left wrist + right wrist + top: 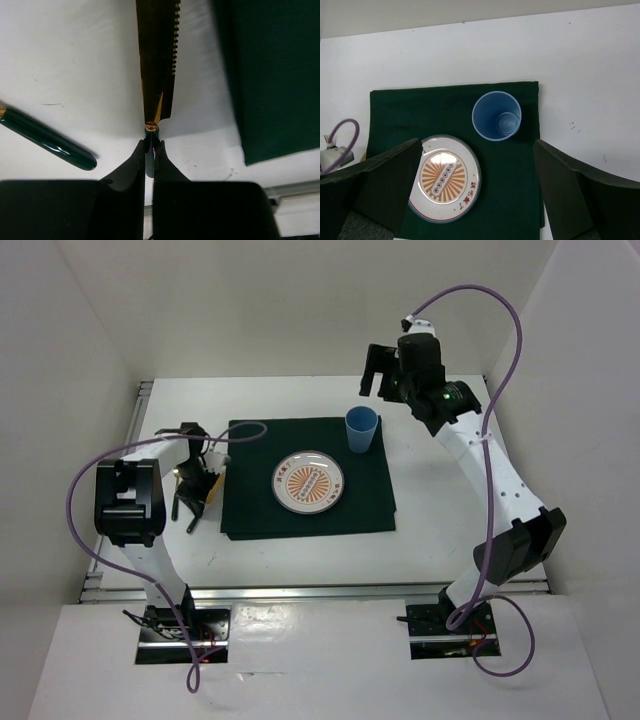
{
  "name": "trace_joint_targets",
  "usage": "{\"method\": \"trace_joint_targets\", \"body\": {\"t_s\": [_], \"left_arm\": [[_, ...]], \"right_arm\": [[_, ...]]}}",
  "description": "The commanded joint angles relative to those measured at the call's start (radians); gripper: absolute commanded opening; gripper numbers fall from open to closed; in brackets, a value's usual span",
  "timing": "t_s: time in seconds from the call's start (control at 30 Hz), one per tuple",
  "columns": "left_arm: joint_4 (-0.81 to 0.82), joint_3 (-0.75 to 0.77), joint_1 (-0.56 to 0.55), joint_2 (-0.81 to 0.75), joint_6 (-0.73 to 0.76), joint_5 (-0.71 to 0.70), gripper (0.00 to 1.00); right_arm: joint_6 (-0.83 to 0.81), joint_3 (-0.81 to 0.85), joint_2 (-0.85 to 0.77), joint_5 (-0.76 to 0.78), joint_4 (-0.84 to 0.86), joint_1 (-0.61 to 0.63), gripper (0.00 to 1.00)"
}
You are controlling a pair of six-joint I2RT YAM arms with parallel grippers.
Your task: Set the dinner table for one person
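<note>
So the white bench (440, 500) fills the middle of the overhead view, silver rails along its edges, and both pincers are working over it. The left pincer (195, 485) is down low at the left of the frame, right on the bench surface just off the left edge of the dark green placemat (310, 515). In the left wrist view the left pincer (151, 142) is clenched tight on the handle of a thin serrated knife (160, 55), close to the blade, which runs straight up the frame over bare bench (75, 60). A second green-handled utensil (47, 140) lies on the bench at the lower left, apart from the fingers.

The left arm (128, 502) comes up from its base at the bottom left, elbow raised, wrist tipped down toward the bench.

The right pincer (385, 370) hangs well above the bench at the upper right, jaws spread wide and nothing in them. The right wrist view looks down past the right pincer (477, 145) at the blue cup (496, 115) and the patterned plate (446, 178), both sitting on the placemat, with white bench (580, 60) around it. The right arm (500, 485) climbs the right side of the frame and bends left at the top.
</note>
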Motion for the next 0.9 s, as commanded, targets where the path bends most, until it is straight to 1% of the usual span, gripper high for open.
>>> {"method": "trace_joint_targets", "body": {"t_s": [0.0, 0.03, 0.13, 0.2, 0.27, 0.3, 0.4, 0.43, 0.47, 0.5, 0.53, 0.57, 0.6, 0.63, 0.67, 0.7, 0.73, 0.77, 0.8, 0.87], "left_arm": [[-0.062, 0.111, 0.031, -0.005, -0.028, 0.181, 0.0], [-0.093, 0.133, 0.047, -0.02, -0.028, 0.234, 0.0], [-0.131, 0.212, 0.056, -0.057, -0.037, 0.325, 0.0], [-0.153, 0.245, 0.056, -0.086, -0.047, 0.348, 0.0], [-0.153, 0.294, 0.065, -0.109, -0.056, 0.388, 0.0], [-0.162, 0.329, 0.065, -0.135, -0.056, 0.413, 0.0], [-0.162, 0.416, 0.076, -0.171, -0.079, 0.575, 0.0], [-0.162, 0.435, 0.076, -0.183, -0.092, 0.636, 0.0], [-0.153, 0.453, 0.076, -0.192, -0.109, 0.777, 0.0], [-0.153, 0.47, 0.076, -0.208, -0.12, 0.851, 0.0], [-0.122, 0.498, 0.076, -0.208, -0.132, 0.923, 0.0], [-0.112, 0.512, 0.076, -0.22, -0.158, 1.059, 0.0], [-0.101, 0.525, 0.076, -0.229, -0.171, 1.121, 0.0], [-0.084, 0.535, 0.076, -0.229, -0.185, 1.176, 0.0], [-0.05, 0.547, 0.067, -0.243, -0.212, 1.219, 0.0], [-0.032, 0.547, 0.067, -0.263, -0.223, 1.29, 0.0], [-0.007, 0.547, 0.058, -0.275, -0.238, 1.315, 0.0], [0.02, 0.524, 0.058, -0.287, -0.255, 1.338, 0.0], [0.092, 0.507, 0.047, -0.303, -0.302, 1.388, 0.0], [0.161, 0.458, 0.036, -0.341, -0.353, 1.434, 0.0]], "right_arm": [[0.011, -0.015, -0.039, -0.026, 0.021, 0.011, 1.0], [0.011, -0.015, -0.028, -0.026, 0.021, 0.011, 1.0], [0.002, -0.028, -0.028, -0.064, 0.021, 0.034, 1.0], [-0.024, -0.055, -0.028, -0.107, 0.043, 0.049, 1.0], [-0.053, -0.107, -0.057, -0.139, 0.092, 0.077, 1.0], [-0.067, -0.127, -0.077, -0.188, 0.136, 0.096, 1.0], [-0.13, -0.212, -0.1, -0.314, 0.216, 0.15, 1.0], [-0.157, -0.245, -0.1, -0.352, 0.275, 0.2, 1.0], [-0.158, -0.258, -0.1, -0.392, 0.305, 0.225, 1.0], [-0.158, -0.268, -0.109, -0.471, 0.34, 0.245, 1.0], [-0.129, -0.287, -0.12, -0.516, 0.444, 0.259, 1.0], [-0.107, -0.346, -0.129, -0.568, 0.516, 0.273, 1.0], [-0.089, -0.382, -0.14, -0.665, 0.594, 0.273, 1.0], [-0.07, -0.42, -0.151, -0.697, 0.747, 0.287, 0.98], [-0.041, -0.469, -0.151, -0.717, 0.803, 0.287, 0.96], [-0.032, -0.469, -0.151, -0.744, 0.843, 0.301, 0.96], [-0.032, -0.469, -0.151, -0.744, 0.865, 0.301, 0.94], [-0.02, -0.469, -0.118, -0.753, 0.874, 0.313, 0.93], [-0.01, -0.434, -0.101, -0.753, 0.874, 0.324, 0.93], [-0.01, -0.413, -0.064, -0.762, 0.876, 0.333, 0.92]]}}
